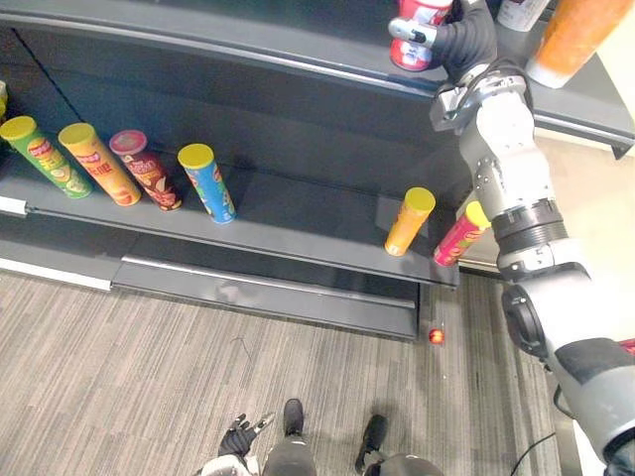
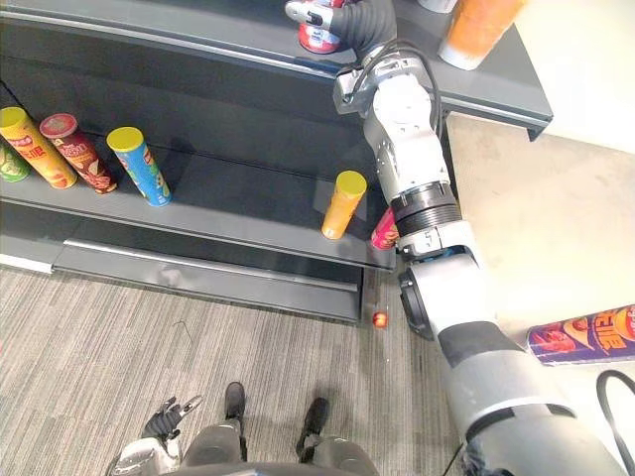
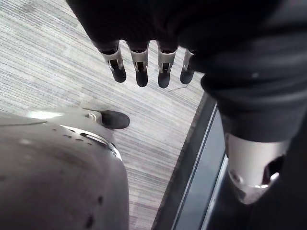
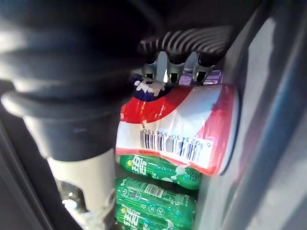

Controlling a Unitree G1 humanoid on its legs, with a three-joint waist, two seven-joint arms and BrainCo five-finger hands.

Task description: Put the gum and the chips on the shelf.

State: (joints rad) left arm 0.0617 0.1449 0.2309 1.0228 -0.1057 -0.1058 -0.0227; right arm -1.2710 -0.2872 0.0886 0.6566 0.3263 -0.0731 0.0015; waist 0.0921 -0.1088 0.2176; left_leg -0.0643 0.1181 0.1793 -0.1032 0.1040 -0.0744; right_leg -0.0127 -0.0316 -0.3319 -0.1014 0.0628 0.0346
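Note:
A red and white gum tub [image 1: 415, 38] is at the upper shelf [image 1: 248, 50], and my right hand [image 1: 466, 40] is open around it from the side. Up close, the fingers [image 4: 176, 71] are spread at the tub [image 4: 172, 129], whose barcode label faces the camera. I cannot tell whether it rests on the board. On the middle shelf [image 1: 298, 223] several chip cans lean: green [image 1: 45, 157], yellow [image 1: 97, 164], red [image 1: 146, 171], blue [image 1: 206, 182], orange [image 1: 409, 220] and pink [image 1: 458, 236]. My left hand [image 1: 238, 433] hangs low over the carpet, fingers [image 3: 139, 72] relaxed and holding nothing.
An orange bottle [image 1: 575, 40] and a white container [image 1: 518, 12] stand on the upper shelf right of my hand. Green bottles [image 4: 158, 191] lie beyond the tub. A small red ball [image 1: 436, 335] sits on the carpet by the shelf base. Another chip can [image 2: 585, 337] lies on the table top at right.

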